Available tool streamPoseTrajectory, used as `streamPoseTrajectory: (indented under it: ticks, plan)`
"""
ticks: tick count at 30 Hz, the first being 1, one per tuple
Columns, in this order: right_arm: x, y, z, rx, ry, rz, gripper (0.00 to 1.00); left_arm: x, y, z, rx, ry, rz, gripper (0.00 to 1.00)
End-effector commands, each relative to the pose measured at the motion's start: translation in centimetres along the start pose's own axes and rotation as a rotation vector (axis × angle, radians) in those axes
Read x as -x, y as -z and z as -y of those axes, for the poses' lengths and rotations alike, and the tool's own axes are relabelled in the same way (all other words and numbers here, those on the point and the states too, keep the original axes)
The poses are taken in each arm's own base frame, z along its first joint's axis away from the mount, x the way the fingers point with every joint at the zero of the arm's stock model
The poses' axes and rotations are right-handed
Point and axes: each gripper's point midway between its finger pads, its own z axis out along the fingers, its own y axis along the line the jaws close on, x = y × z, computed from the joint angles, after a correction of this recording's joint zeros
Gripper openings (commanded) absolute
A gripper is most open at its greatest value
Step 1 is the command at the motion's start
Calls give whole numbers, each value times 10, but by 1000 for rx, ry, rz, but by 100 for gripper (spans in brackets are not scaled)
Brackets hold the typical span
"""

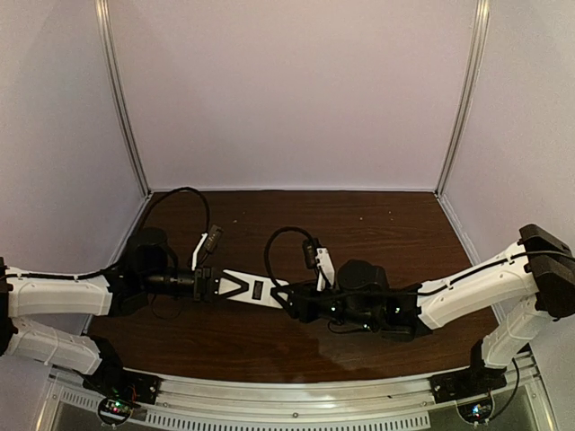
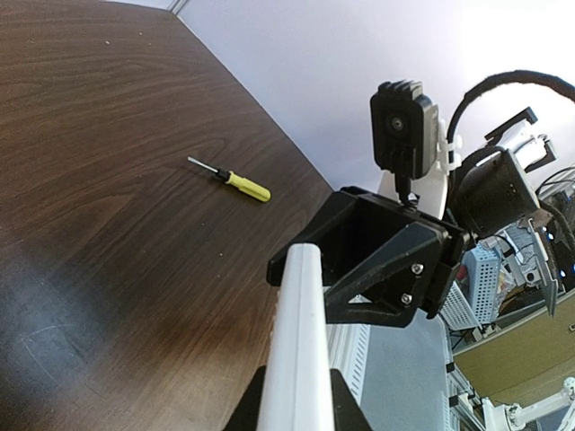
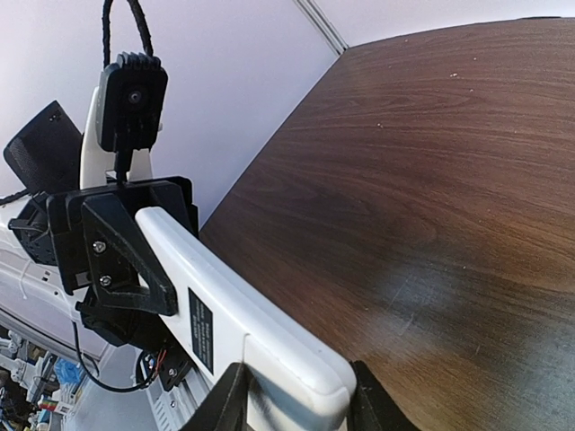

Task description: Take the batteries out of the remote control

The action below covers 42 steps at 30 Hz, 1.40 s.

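Note:
The white remote control (image 1: 254,289) is held level above the brown table between both grippers. My left gripper (image 1: 208,284) is shut on its left end and my right gripper (image 1: 296,301) is shut on its right end. In the left wrist view the remote (image 2: 298,341) shows edge-on, running from my left gripper (image 2: 296,409) to the right gripper. In the right wrist view the remote (image 3: 225,305) shows its back with a black label (image 3: 201,330), and my right gripper (image 3: 292,400) clamps its near end. The batteries are hidden.
A yellow-handled screwdriver (image 2: 232,180) lies on the dark wood table (image 1: 359,224), seen only in the left wrist view. White walls with metal corner posts (image 1: 126,108) close off the back and sides.

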Motion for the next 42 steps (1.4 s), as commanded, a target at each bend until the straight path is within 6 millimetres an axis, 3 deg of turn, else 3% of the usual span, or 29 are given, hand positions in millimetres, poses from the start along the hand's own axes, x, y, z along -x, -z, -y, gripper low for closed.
streamPoseTrajectory:
  ticks: [1, 21, 34, 42]
  plan:
    - [-6, -3, 11, -33, 17, -5, 37, 7, 0, 3, -7, -24, 29, 0]
    - [-14, -6, 15, -31, 42, -23, 29, 8, 1, 5, -11, -27, 29, 0]
    - [-17, -3, 15, -29, 53, -38, 42, 9, 2, 4, 0, -31, 34, 0]
    - [-15, -4, 16, -37, 58, -36, 43, 9, 2, 3, 8, -32, 35, 0]
